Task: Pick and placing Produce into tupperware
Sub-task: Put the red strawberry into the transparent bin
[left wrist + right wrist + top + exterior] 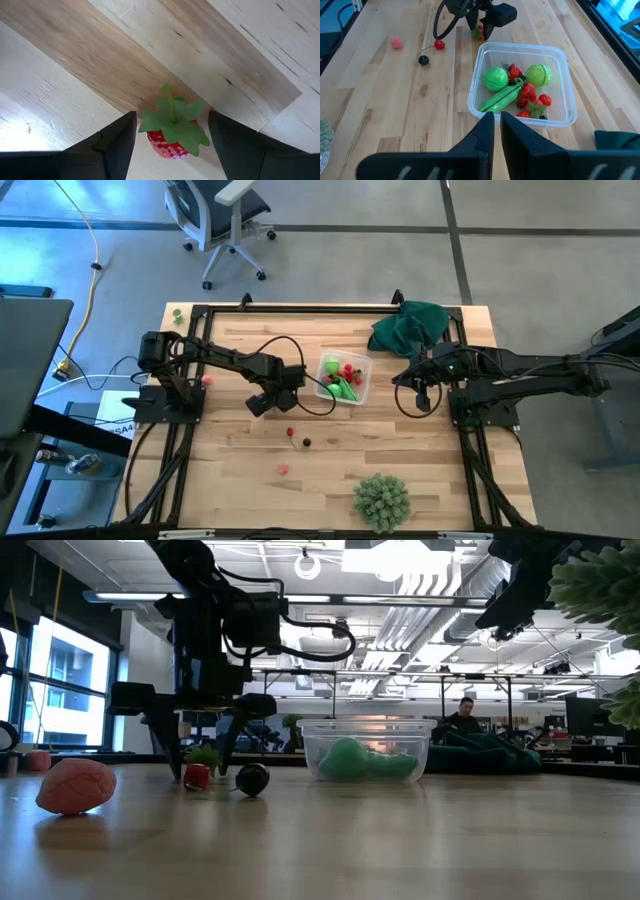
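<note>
Red strawberry sits on the table squarely between the left fingers, which stand wide on either side, not yet touching it. Leafy cap and stem point away from the wrist, along the gap. Tupperware lies just beyond these fingers, already holding green and red pieces. Right fingers are closed narrow, empty, hovering on the tupperware's far side. Left arm is nearer; closing looks like the next move.

Wooden surface with a dark green cloth bunched at its far right corner and a pale-green spiky ball near its front edge; office chair on the floor beyond; a seated person in the background.
</note>
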`<action>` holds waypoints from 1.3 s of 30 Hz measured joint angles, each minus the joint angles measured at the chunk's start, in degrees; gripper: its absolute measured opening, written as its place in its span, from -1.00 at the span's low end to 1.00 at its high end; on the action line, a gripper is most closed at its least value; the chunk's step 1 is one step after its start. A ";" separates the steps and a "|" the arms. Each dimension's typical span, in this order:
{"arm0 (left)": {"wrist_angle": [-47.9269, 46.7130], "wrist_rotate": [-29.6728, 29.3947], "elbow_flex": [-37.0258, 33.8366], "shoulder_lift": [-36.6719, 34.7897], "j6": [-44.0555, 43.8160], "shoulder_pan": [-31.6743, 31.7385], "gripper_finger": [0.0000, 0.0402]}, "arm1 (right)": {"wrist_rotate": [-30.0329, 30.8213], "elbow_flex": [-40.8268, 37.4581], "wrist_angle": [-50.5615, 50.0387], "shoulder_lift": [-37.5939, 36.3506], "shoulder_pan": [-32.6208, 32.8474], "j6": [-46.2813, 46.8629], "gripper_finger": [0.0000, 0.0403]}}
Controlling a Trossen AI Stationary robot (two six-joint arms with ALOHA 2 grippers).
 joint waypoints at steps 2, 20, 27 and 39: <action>0.00 0.02 0.00 0.00 -0.02 0.00 0.18 | 0.00 0.00 0.00 0.00 0.00 0.00 -0.88; -0.09 0.37 0.00 0.00 0.04 0.00 -0.21 | 0.01 -0.02 0.00 0.00 0.00 0.01 -0.88; -0.11 0.33 0.00 0.00 0.13 0.02 -0.33 | 0.00 -0.01 0.00 0.00 0.01 -0.01 -0.88; 2.83 0.43 -0.02 0.00 -0.38 0.00 -0.30 | 0.01 0.00 -0.02 0.00 0.00 -0.01 -0.88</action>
